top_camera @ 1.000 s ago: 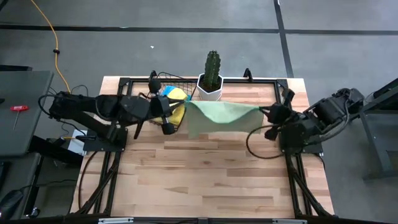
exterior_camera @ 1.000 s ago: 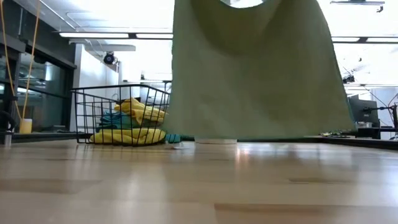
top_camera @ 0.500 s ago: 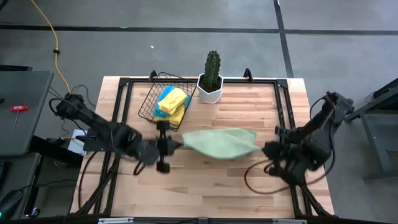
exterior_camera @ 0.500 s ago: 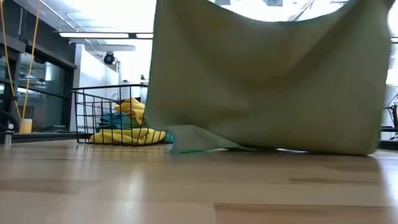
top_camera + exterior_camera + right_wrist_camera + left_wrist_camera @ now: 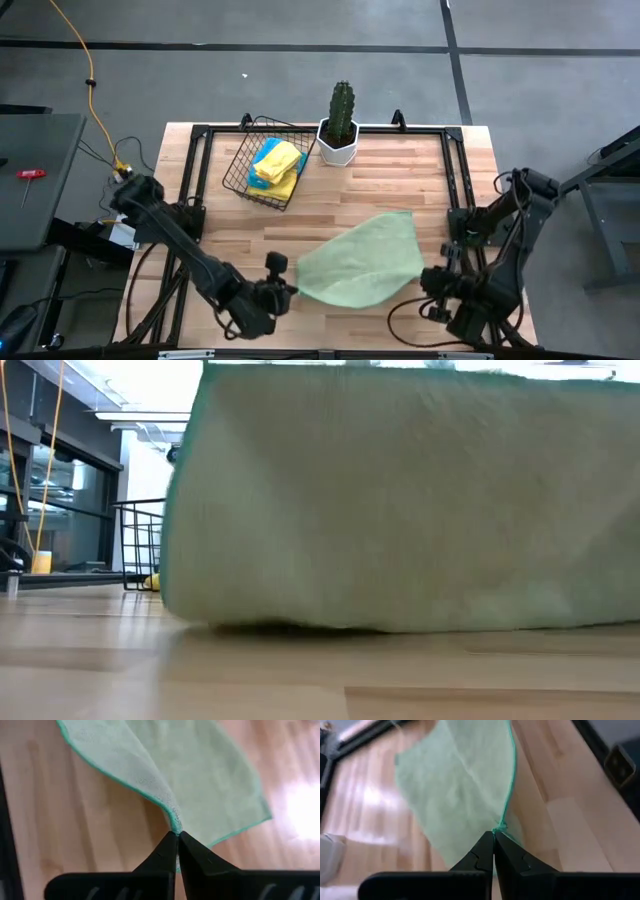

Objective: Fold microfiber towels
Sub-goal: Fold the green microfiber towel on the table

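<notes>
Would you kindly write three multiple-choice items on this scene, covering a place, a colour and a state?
1. Where is the wire basket?
A. beside the potted cactus
B. at the table's near edge
C. on the floor

2. What colour is the towel being handled?
A. grey
B. pale green
C. bright yellow

3. How is the right tool?
A. open over the basket
B. shut on nothing
C. shut on the towel's edge

Answers: 1 A, the high view shows them side by side. 2 B, every view shows pale green. 3 C, its fingers pinch the hem.
</notes>
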